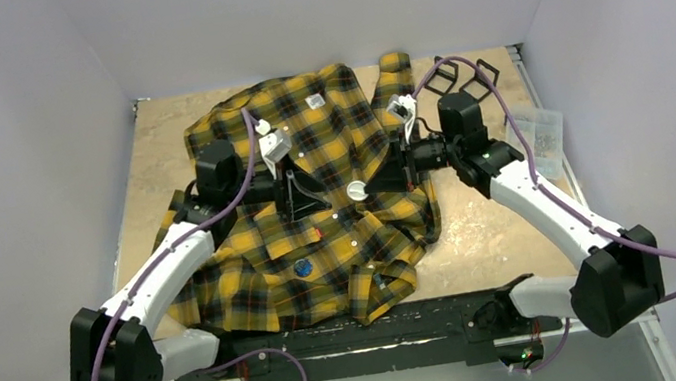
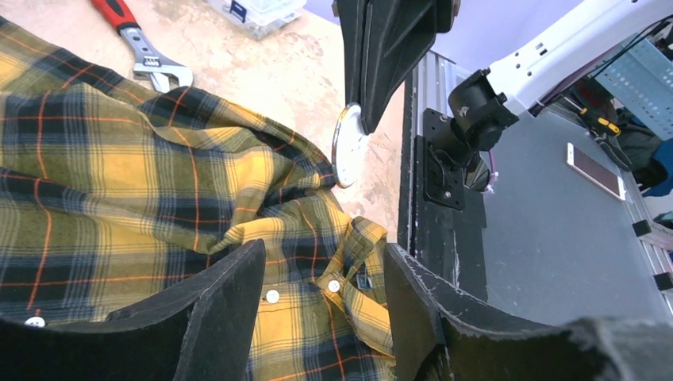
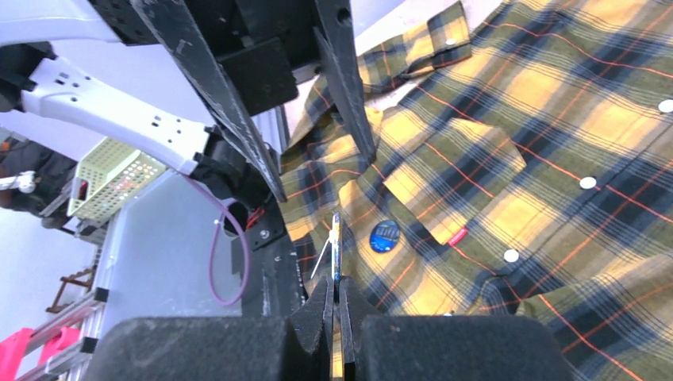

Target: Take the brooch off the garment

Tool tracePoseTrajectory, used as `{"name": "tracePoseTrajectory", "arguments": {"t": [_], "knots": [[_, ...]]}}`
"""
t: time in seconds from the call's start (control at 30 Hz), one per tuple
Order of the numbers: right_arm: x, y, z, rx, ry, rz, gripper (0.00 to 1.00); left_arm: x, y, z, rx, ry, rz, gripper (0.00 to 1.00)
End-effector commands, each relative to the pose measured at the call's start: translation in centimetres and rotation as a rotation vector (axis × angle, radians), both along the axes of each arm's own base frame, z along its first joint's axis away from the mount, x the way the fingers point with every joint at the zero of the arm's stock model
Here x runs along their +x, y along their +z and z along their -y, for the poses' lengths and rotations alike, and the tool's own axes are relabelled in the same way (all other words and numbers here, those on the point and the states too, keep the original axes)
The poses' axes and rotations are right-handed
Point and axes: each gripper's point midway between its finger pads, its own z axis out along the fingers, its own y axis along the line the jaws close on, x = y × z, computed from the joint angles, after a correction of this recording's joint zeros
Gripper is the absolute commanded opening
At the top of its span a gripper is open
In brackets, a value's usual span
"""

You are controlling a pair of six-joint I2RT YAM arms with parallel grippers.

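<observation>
The yellow and black plaid garment lies spread on the table. My right gripper is shut on a round brooch with a white back, held above the shirt's middle. In the right wrist view the brooch stands edge-on between the shut fingers, its pin sticking out. The left wrist view shows the same brooch. A second, blue brooch sits on the shirt front. My left gripper is open and empty, hovering over the shirt's placket, close to the right gripper.
A red-handled wrench and a clear plastic box lie on the table beyond the shirt. Black wire frames and a clear packet are at the back right. A black rail runs along the near edge.
</observation>
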Motion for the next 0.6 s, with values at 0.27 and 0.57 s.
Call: {"name": "tracePoseTrajectory", "arguments": {"t": [0.27, 0.57], "knots": [[-2.5, 3.8, -0.9, 0.093, 0.102, 0.036, 0.00, -2.7, 1.4, 2.4, -0.051, -0.067, -0.008, 0.54], [-2.5, 4.2, -1.0, 0.108, 0.100, 0.038, 0.00, -2.6, 2.1, 4.4, -0.115, -0.086, -0.059, 0.43]]}}
